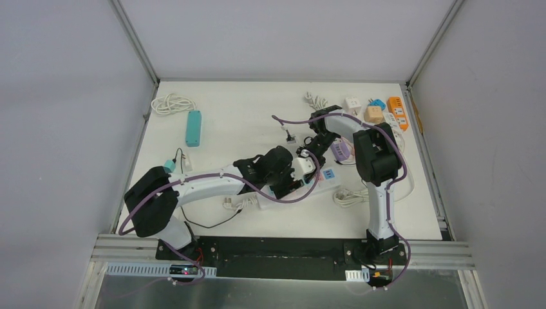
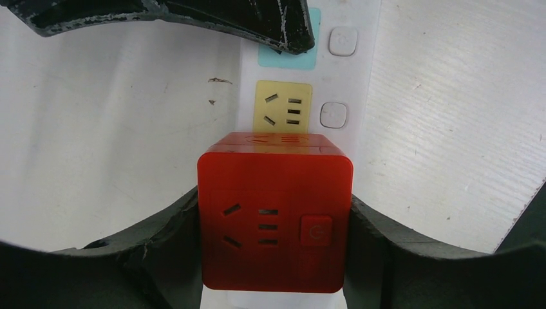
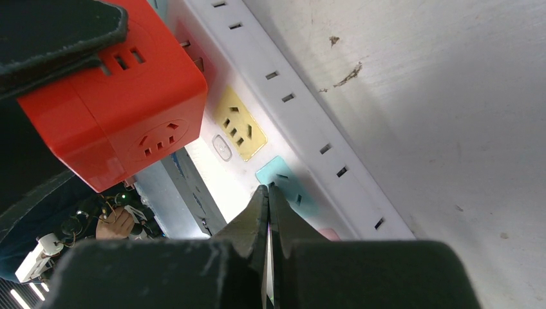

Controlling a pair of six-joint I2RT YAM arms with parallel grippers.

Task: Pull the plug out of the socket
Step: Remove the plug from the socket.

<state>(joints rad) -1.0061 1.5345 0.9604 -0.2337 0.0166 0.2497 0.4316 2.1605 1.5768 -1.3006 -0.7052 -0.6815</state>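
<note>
A red cube plug (image 2: 275, 219) sits over a white power strip (image 2: 348, 71), just below the strip's yellow socket (image 2: 284, 109). My left gripper (image 2: 273, 239) holds the cube, one black finger on each side. In the right wrist view the cube (image 3: 116, 109) is tilted up from the strip (image 3: 309, 116), and short prongs show in the gap. My right gripper (image 3: 267, 190) is shut and empty, its tips pressed on the strip at the teal socket (image 3: 286, 183). In the top view both grippers meet at mid-table, left (image 1: 293, 177) and right (image 1: 315, 151).
A teal power strip (image 1: 193, 127) and a coiled white cable (image 1: 172, 103) lie at the back left. Several adapters and an orange strip (image 1: 397, 111) sit at the back right. A purple plug (image 1: 341, 149) and a white cable coil (image 1: 351, 195) lie near the right arm.
</note>
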